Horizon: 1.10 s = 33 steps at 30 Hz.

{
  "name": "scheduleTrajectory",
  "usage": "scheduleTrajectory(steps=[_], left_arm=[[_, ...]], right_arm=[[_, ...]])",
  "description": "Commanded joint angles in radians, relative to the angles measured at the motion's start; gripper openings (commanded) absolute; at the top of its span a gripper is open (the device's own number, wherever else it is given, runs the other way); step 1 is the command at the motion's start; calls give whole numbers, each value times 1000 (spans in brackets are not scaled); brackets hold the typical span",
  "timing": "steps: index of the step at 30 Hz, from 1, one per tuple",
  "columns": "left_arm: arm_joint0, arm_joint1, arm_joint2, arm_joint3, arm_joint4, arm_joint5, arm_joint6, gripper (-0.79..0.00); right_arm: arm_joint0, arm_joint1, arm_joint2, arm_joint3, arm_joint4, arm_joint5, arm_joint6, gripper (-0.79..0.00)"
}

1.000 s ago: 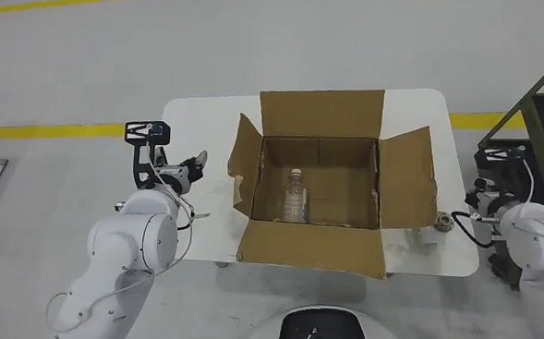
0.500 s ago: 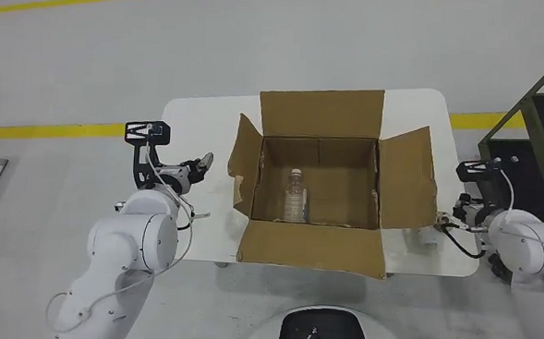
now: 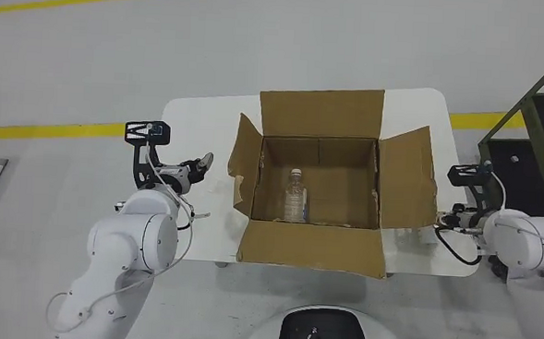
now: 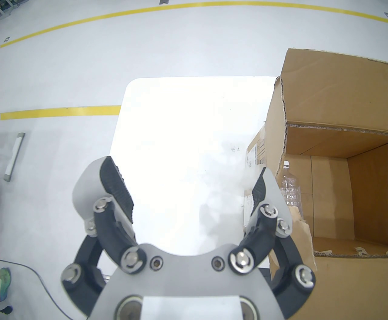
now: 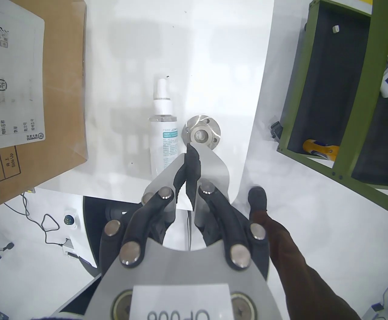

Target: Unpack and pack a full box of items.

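Left wrist view, left tool point(image 4: 185, 166) spread above table point(image 4: 169, 106)

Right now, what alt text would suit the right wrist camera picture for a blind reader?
The right gripper, shut and empty, hangs above a white table, near a spray bottle and a round metal flange beside it. A cardboard box flanks one side, a green rack the other.
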Motion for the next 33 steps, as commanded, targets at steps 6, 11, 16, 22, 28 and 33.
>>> scheduleTrajectory(steps=[6, 11, 16, 22, 28, 33], left_arm=[[0, 0, 0, 0, 0, 0, 0, 0], [0, 0, 0, 0, 0, 0, 0, 0], [0, 0, 0, 0, 0, 0, 0, 0], [0, 0, 0, 0, 0, 0, 0, 0], [0, 0, 0, 0, 0, 0, 0, 0], [0, 0, 0, 0, 0, 0, 0, 0]], right_arm=[[33, 1, -62, 43, -18, -6, 33, -409], [51, 1, -93, 85, -35, 8, 30, -416], [75, -1, -121, 142, -39, 17, 12, -422], [122, -5, -168, 230, -40, 22, -5, -434], [151, -7, -196, 283, -37, 21, -10, -431], [166, -7, -205, 307, -26, 16, -13, -434]])
